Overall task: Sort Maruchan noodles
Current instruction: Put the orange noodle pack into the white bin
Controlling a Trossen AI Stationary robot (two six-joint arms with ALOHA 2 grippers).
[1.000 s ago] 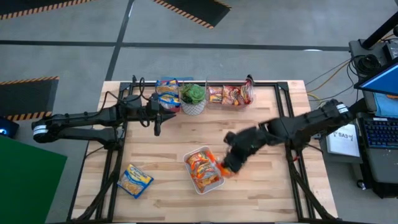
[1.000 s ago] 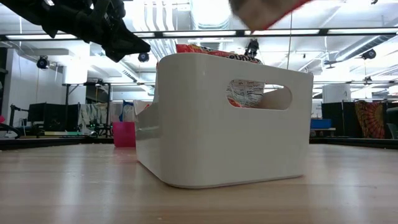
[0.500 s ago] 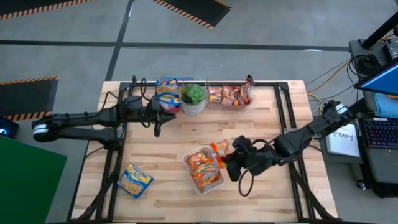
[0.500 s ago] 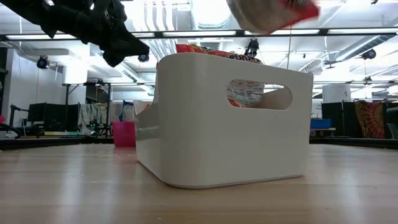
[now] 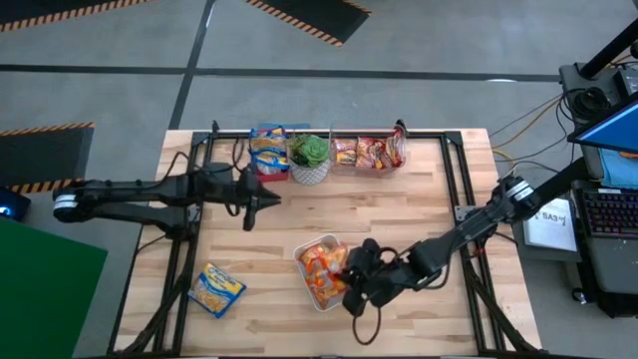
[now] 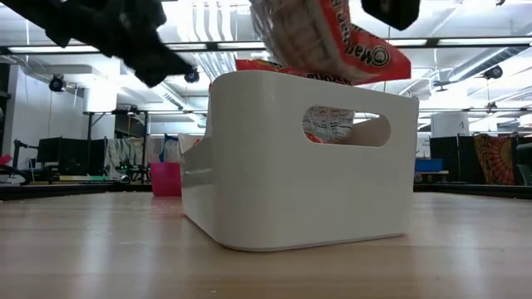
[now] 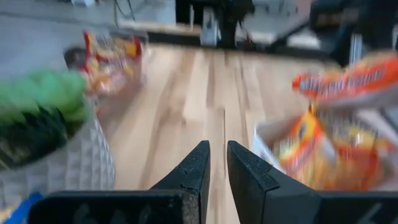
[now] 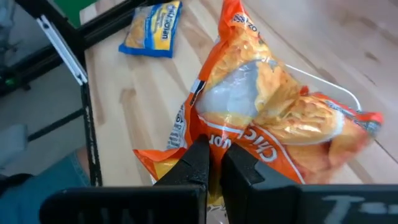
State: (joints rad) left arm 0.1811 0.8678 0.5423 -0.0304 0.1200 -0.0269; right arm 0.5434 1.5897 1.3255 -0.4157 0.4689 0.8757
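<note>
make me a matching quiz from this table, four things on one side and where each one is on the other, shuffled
Things:
1. orange noodle packet
2. blue-edged packet
3. potted plant
4. left gripper

Places:
A. far edge of the table, between packet stacks
B. lying alone near the front left corner
C. shut and empty, above bare wood left of centre
D. pinched in the right gripper over the white bin

Pairs: 1-D, 2-B, 3-A, 4-C

Right gripper [image 5: 351,289] high over the white bin, fingers pinched; left gripper [image 5: 248,211] hovers farther back.
</note>
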